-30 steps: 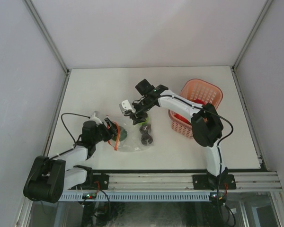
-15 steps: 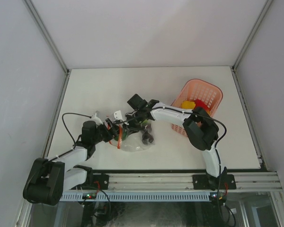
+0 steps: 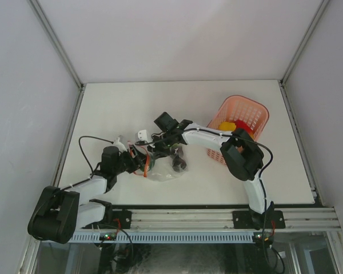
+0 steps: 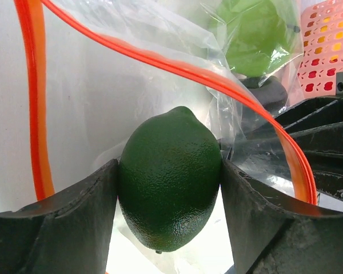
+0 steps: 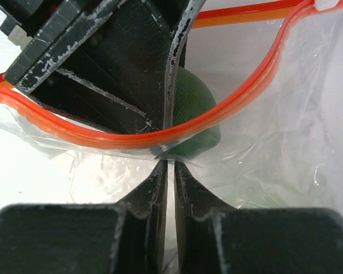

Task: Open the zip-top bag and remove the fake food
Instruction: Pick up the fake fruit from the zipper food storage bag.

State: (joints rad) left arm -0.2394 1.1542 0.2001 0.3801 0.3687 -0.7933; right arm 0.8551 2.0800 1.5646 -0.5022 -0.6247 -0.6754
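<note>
The clear zip-top bag (image 3: pixel 163 169) lies between both arms, its orange-red zip strip (image 4: pixel 188 71) gaping open. My left gripper (image 4: pixel 169 174) reaches inside the mouth, and both fingers press on a dark green lime-shaped fake food (image 4: pixel 170 182). My right gripper (image 5: pixel 170 165) is shut on the bag's clear film just under the zip strip (image 5: pixel 234 94); the dark green fruit (image 5: pixel 199 108) shows behind it. Deeper in the bag are a light green fruit (image 4: pixel 254 34) and a blackish piece (image 4: pixel 268 94). From above, the left gripper (image 3: pixel 138 161) and the right gripper (image 3: pixel 154 149) meet at the bag's left end.
The pink basket (image 3: pixel 247 114) stands to the right of the bag, holding a yellow fruit (image 3: pixel 227 125) and a red one (image 3: pixel 244 131). A rail runs along the table's near edge (image 3: pixel 217 205). Grey walls close off the left, right and back.
My right arm moved down a little at the bag's mouth and its jaws closed on the film. The left jaws narrowed slightly onto the dark green fruit.
</note>
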